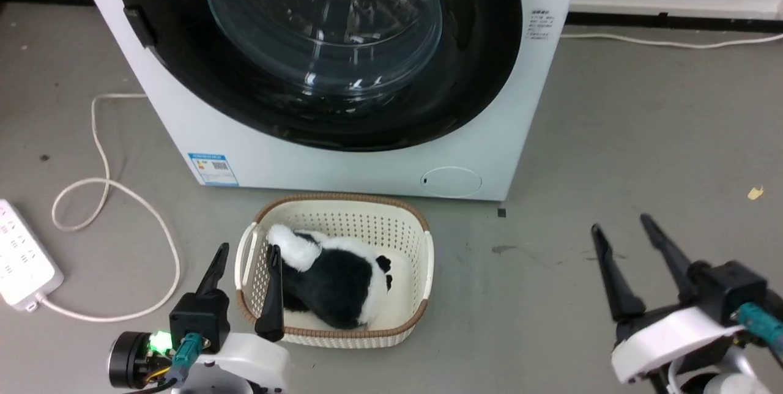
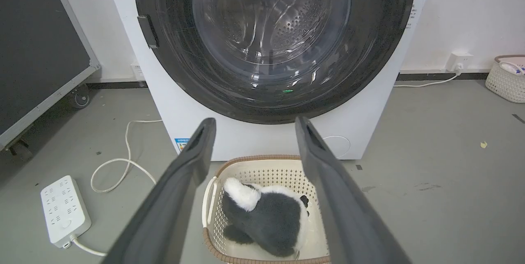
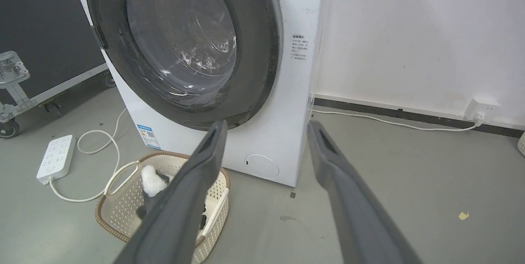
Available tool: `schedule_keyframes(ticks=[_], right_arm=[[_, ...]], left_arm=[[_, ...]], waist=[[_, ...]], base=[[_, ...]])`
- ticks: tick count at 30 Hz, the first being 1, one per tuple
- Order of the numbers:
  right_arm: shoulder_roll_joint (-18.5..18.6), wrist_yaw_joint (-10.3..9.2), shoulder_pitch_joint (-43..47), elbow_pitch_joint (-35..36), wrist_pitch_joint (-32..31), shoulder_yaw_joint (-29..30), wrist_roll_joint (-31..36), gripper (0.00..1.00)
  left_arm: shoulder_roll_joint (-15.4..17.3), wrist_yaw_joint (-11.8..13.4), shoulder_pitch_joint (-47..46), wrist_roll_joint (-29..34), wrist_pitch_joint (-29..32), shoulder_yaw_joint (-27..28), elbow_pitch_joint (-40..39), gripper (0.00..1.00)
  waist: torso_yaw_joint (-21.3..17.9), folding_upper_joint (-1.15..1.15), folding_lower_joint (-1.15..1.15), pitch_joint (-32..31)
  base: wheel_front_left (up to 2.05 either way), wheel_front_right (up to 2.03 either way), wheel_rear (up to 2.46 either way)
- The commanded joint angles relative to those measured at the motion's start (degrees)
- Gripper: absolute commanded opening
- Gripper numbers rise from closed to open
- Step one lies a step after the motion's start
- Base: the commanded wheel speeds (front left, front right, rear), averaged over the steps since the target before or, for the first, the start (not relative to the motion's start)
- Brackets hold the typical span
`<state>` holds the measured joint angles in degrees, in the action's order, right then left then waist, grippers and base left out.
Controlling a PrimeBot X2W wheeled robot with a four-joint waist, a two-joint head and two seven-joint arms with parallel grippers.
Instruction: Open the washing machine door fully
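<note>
Head view: door [image 1: 324, 33] shut, flush on the washer [image 1: 342, 161], latch [image 1: 139, 26] on its left edge. Left tool [image 1: 249, 249] spread wide, empty, by the basket [image 1: 342, 201] rim. Right tool [image 1: 619, 223] spread, empty, well apart from both.
Left wrist: my fingers [image 2: 184, 182] point toward the door's lower rim.
Right wrist: door at an angle, no gap.
Risk: fingers skid off the glossy rim, or I clip the basket reaching in.
</note>
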<state>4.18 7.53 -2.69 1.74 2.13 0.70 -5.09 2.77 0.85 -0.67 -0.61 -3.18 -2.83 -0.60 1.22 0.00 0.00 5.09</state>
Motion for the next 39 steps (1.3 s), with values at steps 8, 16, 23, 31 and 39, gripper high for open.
schedule_keyframes(ticks=[8,16,23,31,39], right_arm=[[2.68,-0.01,-8.09,0.25,-1.73,0.65,-5.19,1.0],[2.88,-0.02,-13.7,-1.47,-3.0,1.97,-9.63,0.0],[2.65,-0.02,-17.16,-2.83,-4.47,3.14,-13.81,0.0],[1.6,-0.02,-25.8,-7.46,-10.09,7.55,-20.69,0.0],[1.24,-0.02,-32.99,-12.69,-14.38,12.2,-23.92,0.0]], left_arm=[[0.09,0.91,-2.27,0.04,-1.72,-1.4,-0.89,1.0],[0.2,1.25,-3.17,0.0,-2.68,-2.2,-1.23,1.0],[0.33,1.6,-3.65,-0.03,-3.39,-2.6,-1.53,1.0],[0.47,2.32,-4.56,0.02,-4.59,-3.86,-2.19,1.0],[0.38,2.9,-5.83,-0.32,-5.55,-5.09,-2.52,1.0]], waist=[[0.82,0.0,0.0,3.14],[1.88,0.0,0.0,4.77],[2.89,0.0,0.0,5.85],[4.92,0.0,0.0,8.28],[7.31,0.0,0.0,10.7]], base=[[0.0,0.0,0.0],[0.0,0.0,0.0],[0.0,0.0,0.0],[0.0,0.0,0.0],[0.0,0.0,0.0]])
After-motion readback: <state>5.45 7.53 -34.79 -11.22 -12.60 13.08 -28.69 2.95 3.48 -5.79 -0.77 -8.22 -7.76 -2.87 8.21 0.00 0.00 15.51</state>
